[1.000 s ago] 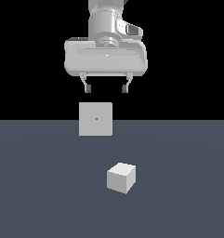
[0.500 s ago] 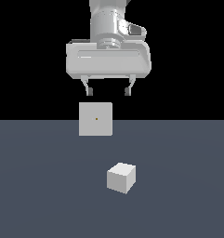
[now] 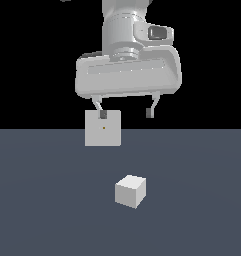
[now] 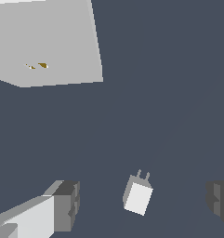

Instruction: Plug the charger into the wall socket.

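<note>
The pale grey end effector of the arm hangs above the dark grey-blue worktop, with its two dark-tipped fingers spread apart and nothing between them. The small off-white cube charger rests on the worktop, below the end effector and apart from it (the wrist view shows two thin prongs on one of its ends). The flat pale grey square wall socket stands upright farther back, toward the exterior view's left of the charger, with a tiny dark dot in its middle.
</note>
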Available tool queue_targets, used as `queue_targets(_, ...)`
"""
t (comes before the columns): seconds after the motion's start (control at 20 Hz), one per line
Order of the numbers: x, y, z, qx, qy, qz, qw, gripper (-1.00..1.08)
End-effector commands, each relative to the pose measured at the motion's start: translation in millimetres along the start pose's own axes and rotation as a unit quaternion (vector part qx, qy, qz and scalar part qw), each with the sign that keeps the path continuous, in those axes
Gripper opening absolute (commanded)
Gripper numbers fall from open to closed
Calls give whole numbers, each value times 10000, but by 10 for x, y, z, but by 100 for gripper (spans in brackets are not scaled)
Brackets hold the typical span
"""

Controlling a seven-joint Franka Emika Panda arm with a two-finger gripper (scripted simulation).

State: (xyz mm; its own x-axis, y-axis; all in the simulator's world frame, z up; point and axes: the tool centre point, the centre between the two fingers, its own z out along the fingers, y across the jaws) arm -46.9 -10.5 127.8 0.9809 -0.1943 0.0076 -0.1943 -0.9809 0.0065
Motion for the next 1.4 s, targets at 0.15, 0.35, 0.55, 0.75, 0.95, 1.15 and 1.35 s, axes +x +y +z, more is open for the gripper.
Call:
queue_targets(0.15, -303, 129, 290, 6, -13, 757, 9971, 100)
queue_targets(0.35, -478, 176, 453, 10, -19, 1177, 9930, 100)
queue_targets(0.55, -600, 197, 568, 14, -24, 1467, 9892, 100)
queue_targets(0.75, -667, 199, 635, 18, -27, 1626, 9867, 100)
queue_targets(0.95, -675, 198, 644, 17, -32, 1636, 9865, 100)
queue_targets(1.15, -677, 199, 687, 18, -32, 1639, 9865, 100)
queue_targets(1.35, -684, 197, 814, 19, -31, 1646, 9864, 100)
